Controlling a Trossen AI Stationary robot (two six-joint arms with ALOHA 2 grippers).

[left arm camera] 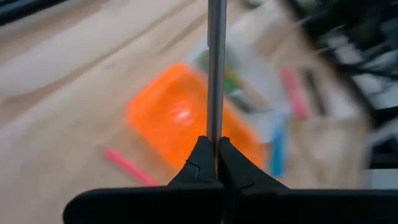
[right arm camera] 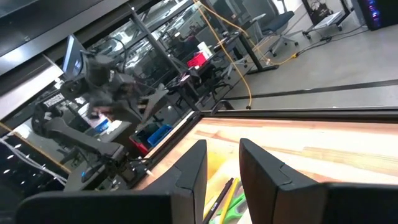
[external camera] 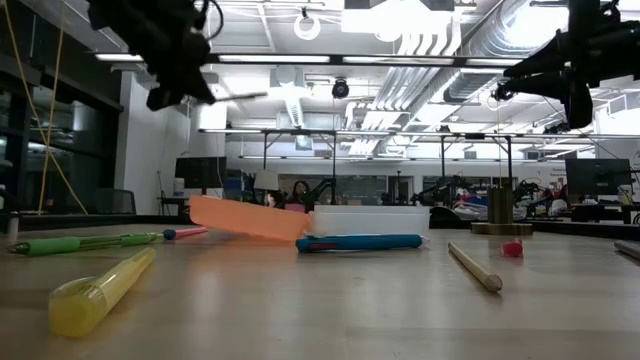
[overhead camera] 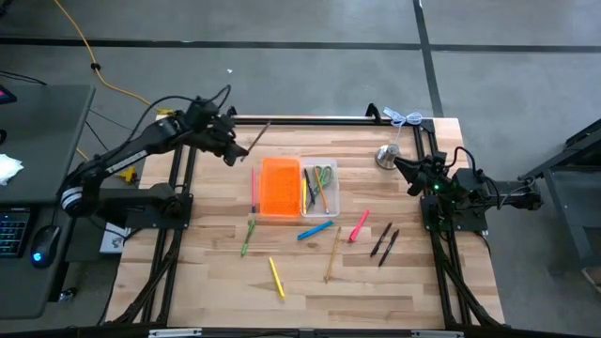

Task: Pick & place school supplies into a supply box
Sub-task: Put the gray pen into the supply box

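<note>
A: Where's my left gripper (overhead camera: 231, 148)?

B: Raised near the far left of the table (overhead camera: 225, 282), clenched on a thin grey pencil (overhead camera: 258, 138) that juts toward the table's back edge.

A: From its wrist I see the fingers (left arm camera: 200, 163) pinching that pencil, orange half below. And the right gripper (overhead camera: 406, 170)?

B: Hovering near the silver metal object (overhead camera: 386, 156), fingers parted, grasping nothing.

A: The box?

B: Mid-table; green-handled scissors (overhead camera: 325, 176) lie in the clear half. A blue pen (overhead camera: 315, 230), pink marker (overhead camera: 359, 226), yellow highlighter (overhead camera: 276, 277) and 2 black pens (overhead camera: 383, 242) lie on the table.
</note>
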